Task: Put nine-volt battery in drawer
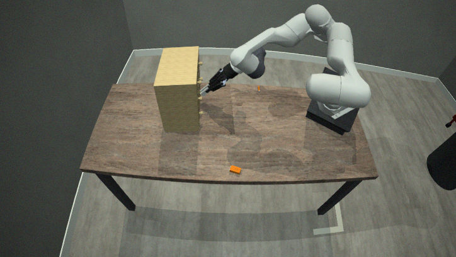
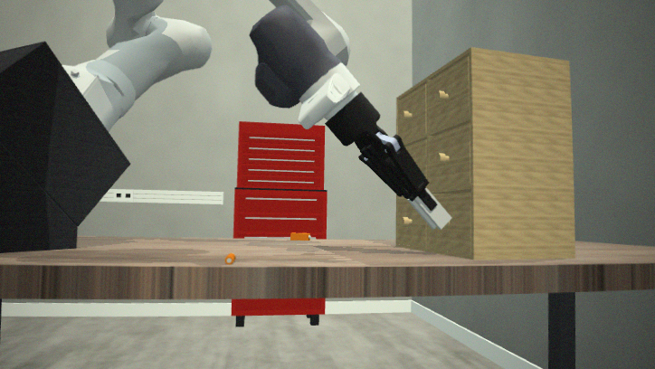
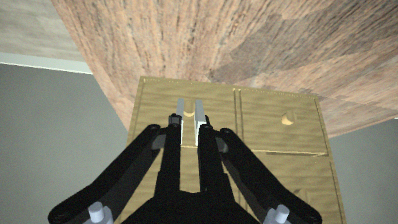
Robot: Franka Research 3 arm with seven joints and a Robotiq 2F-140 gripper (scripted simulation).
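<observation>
The nine-volt battery (image 1: 235, 169) (image 2: 299, 236) is a small orange block lying flat near the table's front edge, far from the arm. The wooden chest (image 1: 177, 73) (image 2: 522, 151) (image 3: 270, 170) stands upright on the table's left part with all drawers closed. My gripper (image 1: 204, 91) (image 2: 437, 220) (image 3: 189, 108) reaches down at a slant to the chest front. Its fingers are closed around the small knob (image 3: 189, 114) of the bottom row's right drawer. The bottom left drawer's knob (image 2: 405, 221) (image 3: 287, 119) is free.
A small orange cylinder (image 1: 258, 89) (image 2: 230, 259) lies on the table behind the arm. The robot base (image 1: 331, 118) (image 2: 36, 151) sits on the table's right end. A red tool cabinet (image 2: 280, 183) stands off the table.
</observation>
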